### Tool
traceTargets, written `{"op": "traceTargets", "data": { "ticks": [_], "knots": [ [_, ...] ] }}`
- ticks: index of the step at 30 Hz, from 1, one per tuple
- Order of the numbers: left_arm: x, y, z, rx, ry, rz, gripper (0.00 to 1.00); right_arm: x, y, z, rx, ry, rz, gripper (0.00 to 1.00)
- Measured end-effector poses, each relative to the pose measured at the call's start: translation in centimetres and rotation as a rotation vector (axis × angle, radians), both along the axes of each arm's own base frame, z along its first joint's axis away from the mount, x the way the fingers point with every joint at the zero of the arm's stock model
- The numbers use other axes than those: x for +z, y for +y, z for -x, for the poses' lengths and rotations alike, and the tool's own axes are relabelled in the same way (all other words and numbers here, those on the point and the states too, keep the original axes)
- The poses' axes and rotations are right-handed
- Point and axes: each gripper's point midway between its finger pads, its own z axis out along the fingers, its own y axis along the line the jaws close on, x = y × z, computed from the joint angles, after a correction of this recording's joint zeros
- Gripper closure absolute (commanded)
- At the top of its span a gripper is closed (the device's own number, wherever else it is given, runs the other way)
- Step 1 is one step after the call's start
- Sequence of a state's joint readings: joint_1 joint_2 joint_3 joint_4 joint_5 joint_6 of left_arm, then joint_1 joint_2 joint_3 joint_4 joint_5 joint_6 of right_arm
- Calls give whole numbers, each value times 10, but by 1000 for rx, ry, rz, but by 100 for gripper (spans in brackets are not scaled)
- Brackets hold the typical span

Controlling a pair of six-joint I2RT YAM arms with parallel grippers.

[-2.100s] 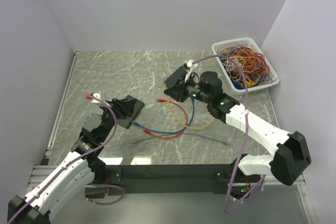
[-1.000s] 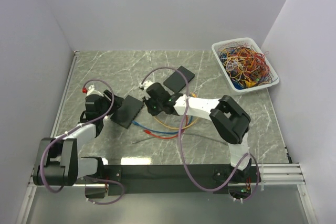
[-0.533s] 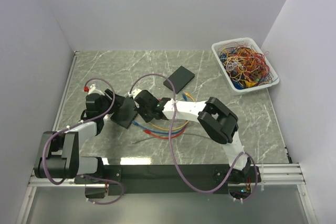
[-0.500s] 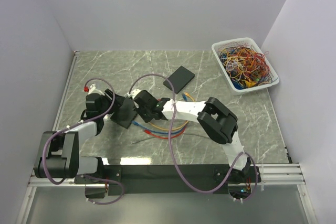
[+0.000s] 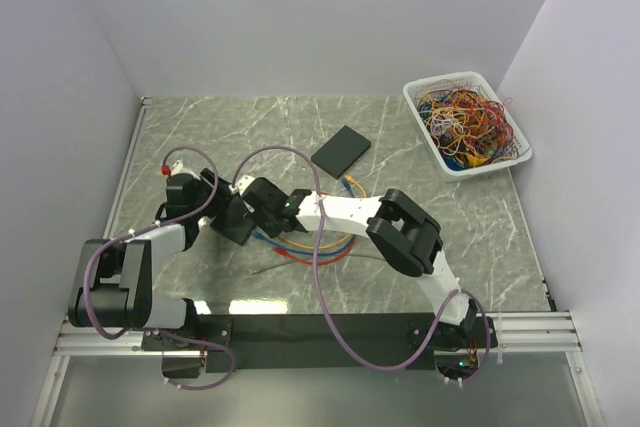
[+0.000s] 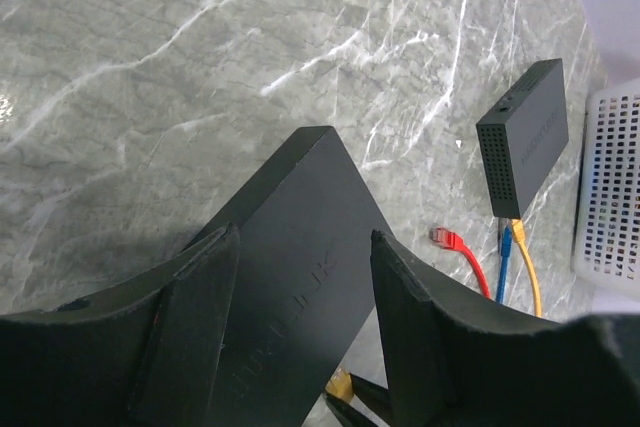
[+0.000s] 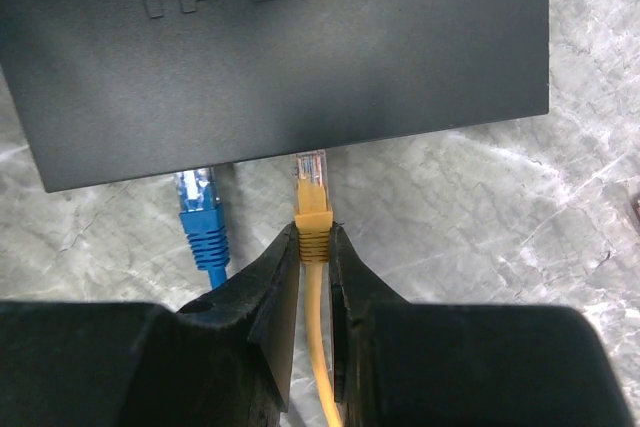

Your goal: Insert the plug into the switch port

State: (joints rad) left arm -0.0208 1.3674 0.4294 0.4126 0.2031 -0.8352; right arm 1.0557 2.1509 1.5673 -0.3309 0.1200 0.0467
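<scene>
A black TP-LINK switch (image 7: pixel 290 47) lies on the marble at the left (image 5: pixel 233 220). My left gripper (image 6: pixel 300 287) is at it, with its part-open fingers over its top. My right gripper (image 7: pixel 314 247) is shut on the boot of the yellow plug (image 7: pixel 312 209), right of the switch in the top view (image 5: pixel 258 203). The plug's clear tip (image 7: pixel 311 167) sits at the switch's port edge, beside a blue plug (image 7: pixel 200 209) that lies loose in front of the switch. How deep the yellow tip reaches is hidden under the switch's top edge. The left wrist view shows the yellow plug (image 6: pixel 338 384) at the switch's near edge.
A second black switch (image 5: pixel 341 149) lies farther back with loose cable ends beside it (image 6: pixel 525 142). A loose red plug (image 6: pixel 445 239) lies beside blue and yellow cables looping over the middle (image 5: pixel 325 247). A white basket (image 5: pixel 518 157) of tangled wires stands at the back right.
My right gripper has swept left across the table with the yellow plug, up to the switch's port edge. The left gripper has come down to the switch and closed in slightly.
</scene>
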Motion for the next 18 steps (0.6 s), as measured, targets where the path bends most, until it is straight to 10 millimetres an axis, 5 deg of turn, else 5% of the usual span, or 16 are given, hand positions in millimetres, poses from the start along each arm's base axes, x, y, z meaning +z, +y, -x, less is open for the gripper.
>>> {"op": "traceTargets", "data": {
  "ticks": [18],
  "knots": [
    [-16,4,-1,27,58,5,38,-2,7,9,31,-7,46,100]
  ]
}}
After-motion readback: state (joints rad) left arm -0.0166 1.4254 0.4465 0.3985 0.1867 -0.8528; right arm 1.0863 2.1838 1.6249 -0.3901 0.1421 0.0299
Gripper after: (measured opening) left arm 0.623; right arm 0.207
